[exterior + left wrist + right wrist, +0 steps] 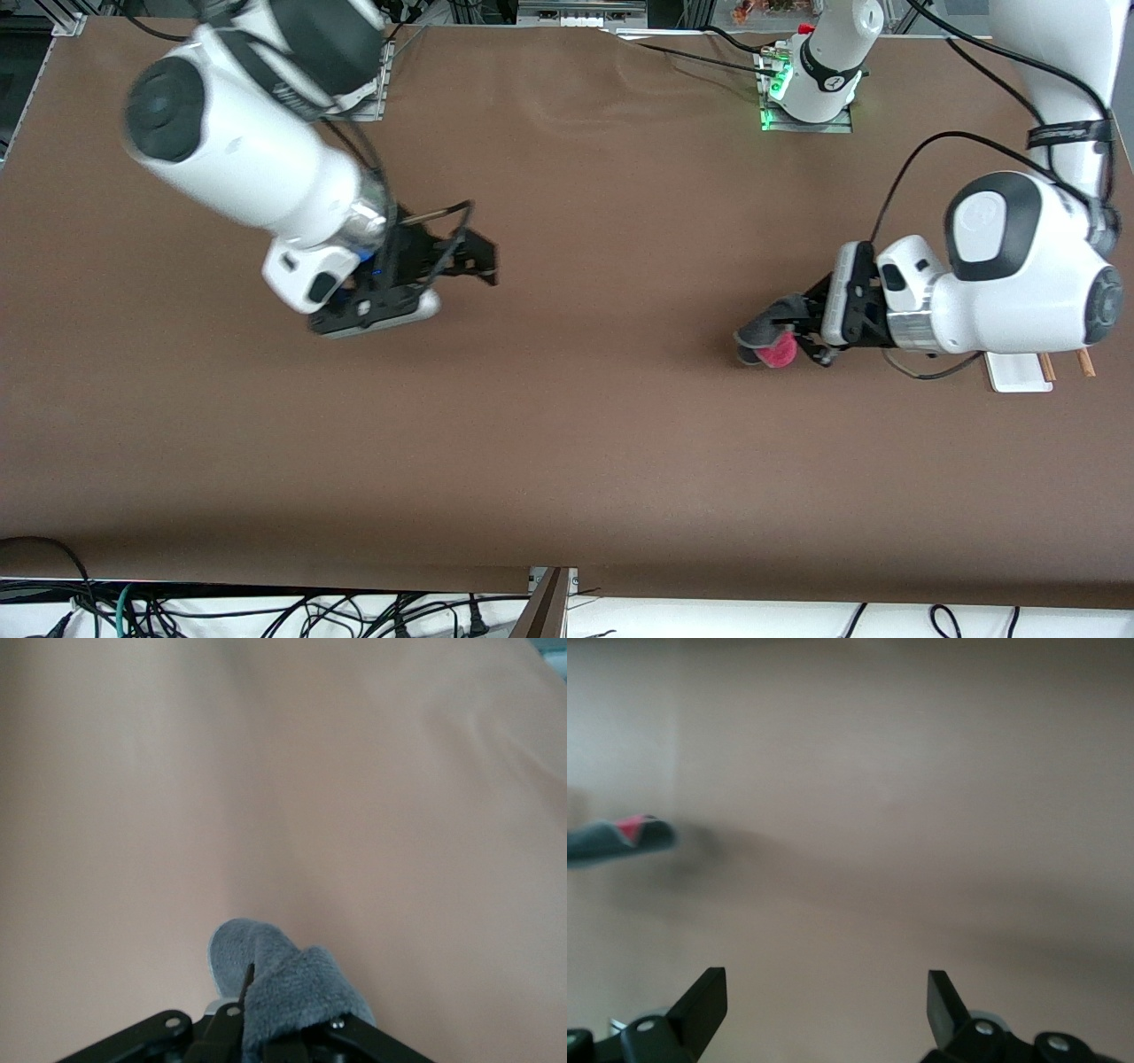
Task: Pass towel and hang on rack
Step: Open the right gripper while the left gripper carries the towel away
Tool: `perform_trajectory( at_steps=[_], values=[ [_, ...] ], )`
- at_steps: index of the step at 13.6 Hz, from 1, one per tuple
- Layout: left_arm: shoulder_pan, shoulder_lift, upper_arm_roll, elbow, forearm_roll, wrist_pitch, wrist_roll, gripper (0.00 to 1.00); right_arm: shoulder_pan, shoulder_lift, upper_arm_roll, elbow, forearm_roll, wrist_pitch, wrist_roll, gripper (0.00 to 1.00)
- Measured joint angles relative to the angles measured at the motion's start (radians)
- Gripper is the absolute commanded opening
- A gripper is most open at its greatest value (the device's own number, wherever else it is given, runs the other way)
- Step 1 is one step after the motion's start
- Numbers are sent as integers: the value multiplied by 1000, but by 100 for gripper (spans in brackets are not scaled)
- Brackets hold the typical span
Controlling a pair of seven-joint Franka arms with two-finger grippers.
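The left gripper [802, 341] is clenching the towel [769, 341] in its fingers high over the worktop [602, 443], bunched with the grey face outward — likely carrying it toward the rack [1019, 370], which is standing just beside that arm's wrist. The right gripper [483, 257] is moving away with fingers spread and empty — its share of the pass looks done.

towel [769, 341] — pink-red, dark grey | rack [1019, 371] — white base, light-brown rods

High front camera overlooks the table [567, 443]; wrist cameras view it from well above.
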Motion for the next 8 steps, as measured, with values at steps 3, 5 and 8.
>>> perform_trajectory(
  at_steps=[3,5,8],
  values=[
    [65,1,63,30,104,-86,-20,0,-82,-42,-90,-35,-4,-111,-232,100],
    [98,2,120,73,181,-112,-20,0,-129,-89,-173,-101,-5,-143,-375,100],
    [106,15,261,124,246,-116,-22,0,-218,-181,-213,-222,-46,-153,-461,100]
  ],
)
